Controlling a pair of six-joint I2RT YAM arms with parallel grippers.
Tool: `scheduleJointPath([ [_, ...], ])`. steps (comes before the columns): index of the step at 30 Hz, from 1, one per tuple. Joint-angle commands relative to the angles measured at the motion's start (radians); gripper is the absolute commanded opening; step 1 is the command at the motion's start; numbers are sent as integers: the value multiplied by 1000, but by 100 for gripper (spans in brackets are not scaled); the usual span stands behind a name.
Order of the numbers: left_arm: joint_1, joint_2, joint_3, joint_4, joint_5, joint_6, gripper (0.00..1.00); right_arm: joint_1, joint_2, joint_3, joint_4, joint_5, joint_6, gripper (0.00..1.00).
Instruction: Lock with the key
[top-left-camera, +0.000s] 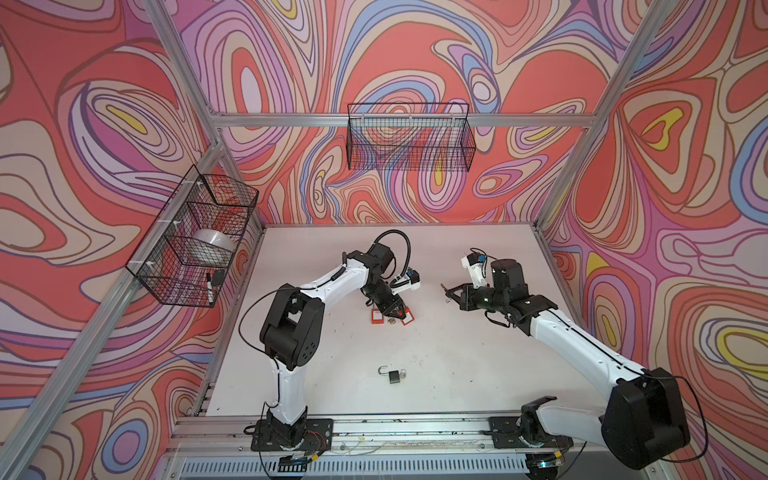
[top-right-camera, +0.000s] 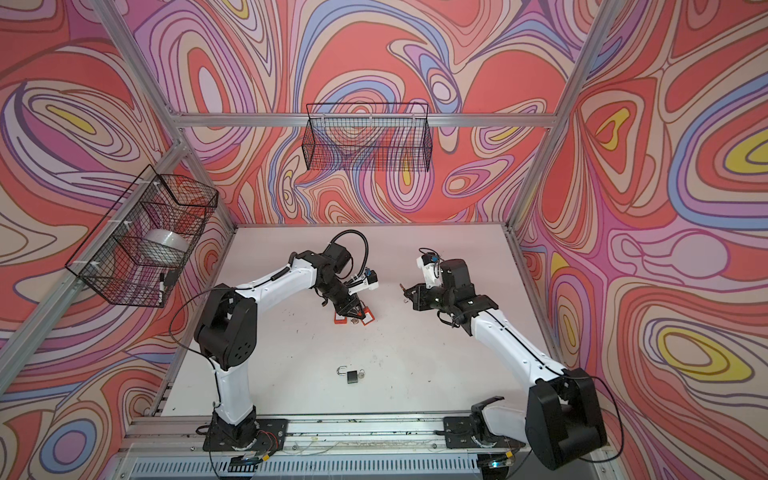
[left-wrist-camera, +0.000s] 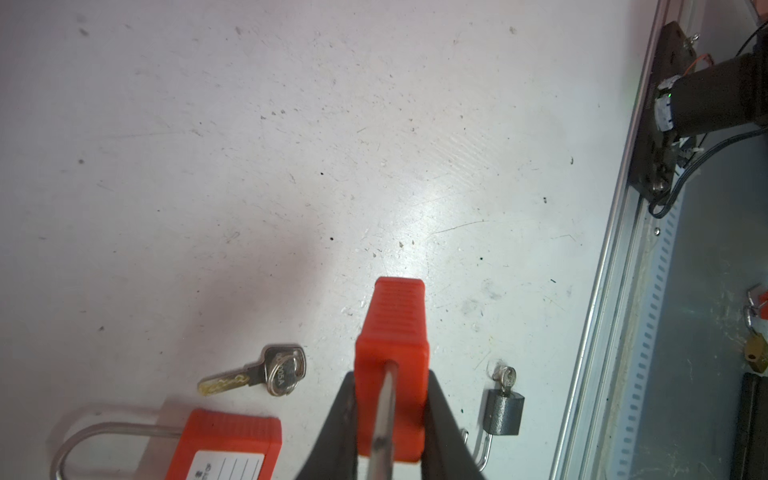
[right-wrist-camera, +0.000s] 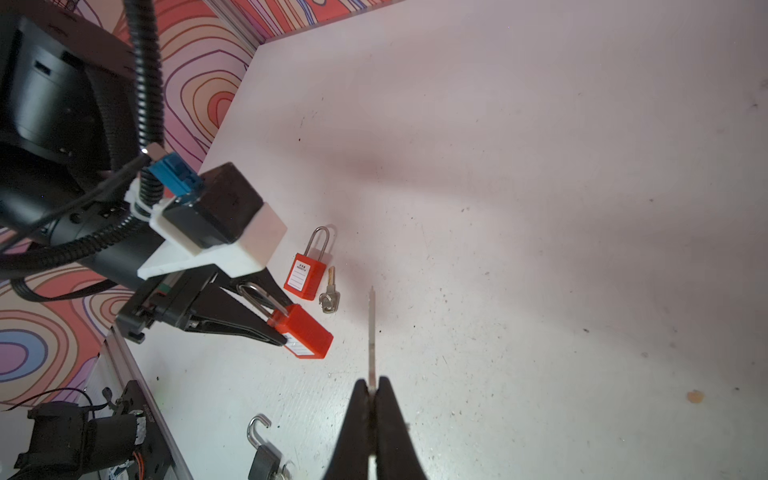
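My left gripper (top-left-camera: 397, 309) (left-wrist-camera: 390, 376) is shut on the body of a red padlock (left-wrist-camera: 392, 332) (right-wrist-camera: 303, 330), tilted just above the table. Its steel shackle (right-wrist-camera: 255, 297) runs back between the fingers. My right gripper (top-left-camera: 451, 291) (right-wrist-camera: 374, 384) is shut on a key (right-wrist-camera: 372, 328) (top-left-camera: 444, 286). The key's blade sticks out toward the held padlock, with a gap between them. A second red padlock (left-wrist-camera: 226, 440) (right-wrist-camera: 305, 276) and a loose key (left-wrist-camera: 257, 378) (right-wrist-camera: 330, 297) lie flat beside the left gripper.
A small black padlock (top-left-camera: 390, 374) (top-right-camera: 351, 375), shackle open and a key in it, lies near the table's front. A wire basket (top-left-camera: 195, 241) hangs on the left wall, another wire basket (top-left-camera: 409, 139) on the back wall. The metal rail (top-left-camera: 374, 428) runs along the front.
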Motion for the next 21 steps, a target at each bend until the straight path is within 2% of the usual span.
scheduleJointPath([
  [1,-9,48,53,-92,-7,79,0,25,15,-15,36,32,25,0],
  [15,-15,168,137,-132,-58,123,0,37,45,-42,106,12,61,0],
  [21,-15,195,142,-119,-74,132,9,43,51,-47,111,9,60,0],
])
